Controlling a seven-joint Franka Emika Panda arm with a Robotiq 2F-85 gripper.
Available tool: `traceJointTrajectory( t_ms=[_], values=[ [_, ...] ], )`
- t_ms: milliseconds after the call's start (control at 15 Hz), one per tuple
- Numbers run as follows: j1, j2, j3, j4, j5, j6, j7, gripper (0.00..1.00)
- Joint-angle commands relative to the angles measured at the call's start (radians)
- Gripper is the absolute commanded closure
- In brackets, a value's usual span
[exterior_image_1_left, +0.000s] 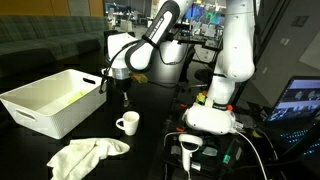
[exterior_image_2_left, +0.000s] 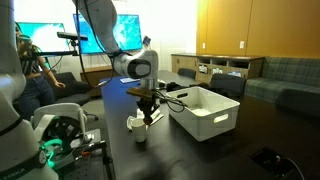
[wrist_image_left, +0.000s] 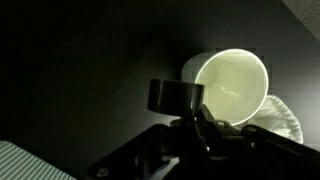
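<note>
A white mug (exterior_image_1_left: 127, 123) stands upright on the dark table, also seen as the mug (exterior_image_2_left: 140, 125). My gripper (exterior_image_1_left: 123, 92) hangs just above it, a little to one side of the mug's mouth. In the wrist view the gripper (wrist_image_left: 186, 120) is shut on a small dark cylindrical object (wrist_image_left: 175, 97), which sticks out past the fingertips beside the rim of the mug (wrist_image_left: 232, 88). The mug looks empty inside. What the dark object is I cannot tell. In an exterior view a brownish part (exterior_image_2_left: 136, 92) shows at the gripper (exterior_image_2_left: 147, 101).
A white rectangular bin (exterior_image_1_left: 50, 100) sits close beside the mug, also seen as the bin (exterior_image_2_left: 205, 112). A crumpled pale cloth (exterior_image_1_left: 86, 155) lies near the table's front edge. The arm's white base (exterior_image_1_left: 215, 115) and cables stand on the other side.
</note>
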Motion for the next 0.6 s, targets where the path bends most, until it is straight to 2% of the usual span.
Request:
traceJointTrajectory(
  t_ms=[0, 533],
  values=[
    [0.035, -0.075, -0.007, -0.038, -0.025, -0.035, 0.026, 0.97],
    [0.095, -0.054, 0.008, 0.016, -0.051, -0.106, 0.021, 0.97]
  ],
)
